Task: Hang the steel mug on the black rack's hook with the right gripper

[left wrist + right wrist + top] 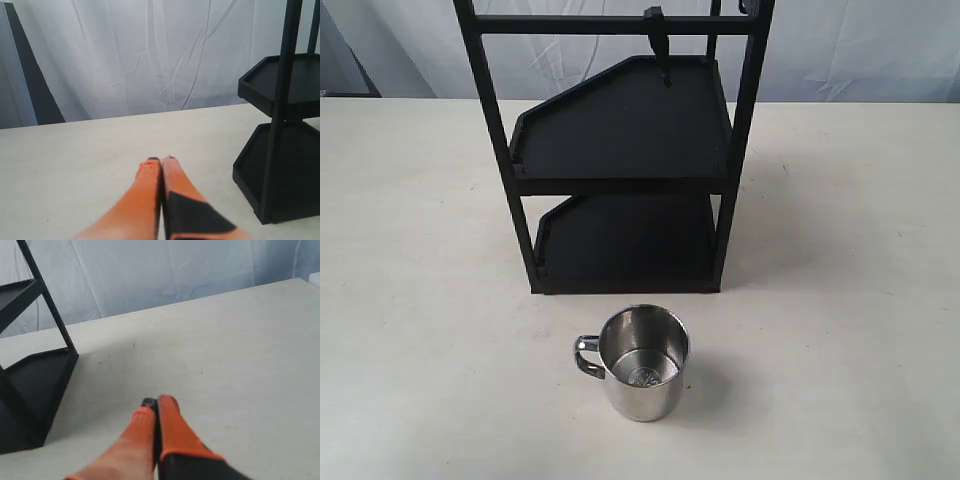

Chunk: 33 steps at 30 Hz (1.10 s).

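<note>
The steel mug stands upright on the pale table in front of the black rack, its looped handle turned to the left. The hook hangs down from the middle of the rack's top crossbar. Neither arm shows in the exterior view. In the right wrist view my right gripper is shut, orange fingers pressed together over bare table, with the rack's lower tray off to one side. In the left wrist view my left gripper is likewise shut and empty, the rack beside it. Both wrist views miss the mug.
A white curtain hangs behind the table. The pale tabletop stretches wide on both sides of the rack and mug. A dark panel stands at the curtain's edge in the left wrist view.
</note>
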{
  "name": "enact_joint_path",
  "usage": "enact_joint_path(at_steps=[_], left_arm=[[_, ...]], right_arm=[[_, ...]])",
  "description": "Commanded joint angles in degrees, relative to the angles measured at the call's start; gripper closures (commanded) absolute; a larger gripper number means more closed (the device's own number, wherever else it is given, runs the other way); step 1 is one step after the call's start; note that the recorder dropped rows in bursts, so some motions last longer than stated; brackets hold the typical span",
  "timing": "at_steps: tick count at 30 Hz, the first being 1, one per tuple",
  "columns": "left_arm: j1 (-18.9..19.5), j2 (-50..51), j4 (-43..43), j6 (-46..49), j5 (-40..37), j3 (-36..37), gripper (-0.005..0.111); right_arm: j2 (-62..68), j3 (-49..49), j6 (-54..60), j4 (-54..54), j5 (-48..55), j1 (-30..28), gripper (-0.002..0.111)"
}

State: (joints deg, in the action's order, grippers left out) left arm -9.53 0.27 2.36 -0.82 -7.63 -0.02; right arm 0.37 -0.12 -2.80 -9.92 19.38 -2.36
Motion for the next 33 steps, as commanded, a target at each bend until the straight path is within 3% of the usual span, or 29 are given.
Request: enact_joint_path(at_steps=[1,6,11,16,21,30,33], left_arm=[[-0.3,-0.3,0.1,-0.1,0.3,0.0,0.105],[-0.3,-0.3,0.1,-0.1,0.3,0.0,0.105],[-0.3,-0.3,0.1,-0.1,0.3,0.0,0.105],[-0.3,-0.3,0.1,-0.1,0.3,0.0,0.105],[-0.3,-0.3,0.1,-0.1,0.3,0.0,0.105],[-0.3,-0.3,0.1,-0.1,0.3,0.0,0.105],[-0.3,-0.3,0.1,-0.1,0.3,0.0,0.105]], right_arm=[[-0.4,0.1,3.1,6.2,-2.2,-0.3,0.109],[-0.4,0.1,0.5,3.2,-11.3,-0.3,0.109],[-0.4,0.1,-7.6,-12.5,-31.5,-0.3,0.109],[-0.4,0.1,-9.9,-17.8,-45.1,-0.3,0.109],[-0.4,0.1,-35.0,-20.0,-46.9,-0.3,0.109],[-0.4,0.1,-35.9,-20.2,-48.8,-0.3,0.109],[-0.4,0.1,-44.9,-18.2,-50.3,-0.3,0.109]])
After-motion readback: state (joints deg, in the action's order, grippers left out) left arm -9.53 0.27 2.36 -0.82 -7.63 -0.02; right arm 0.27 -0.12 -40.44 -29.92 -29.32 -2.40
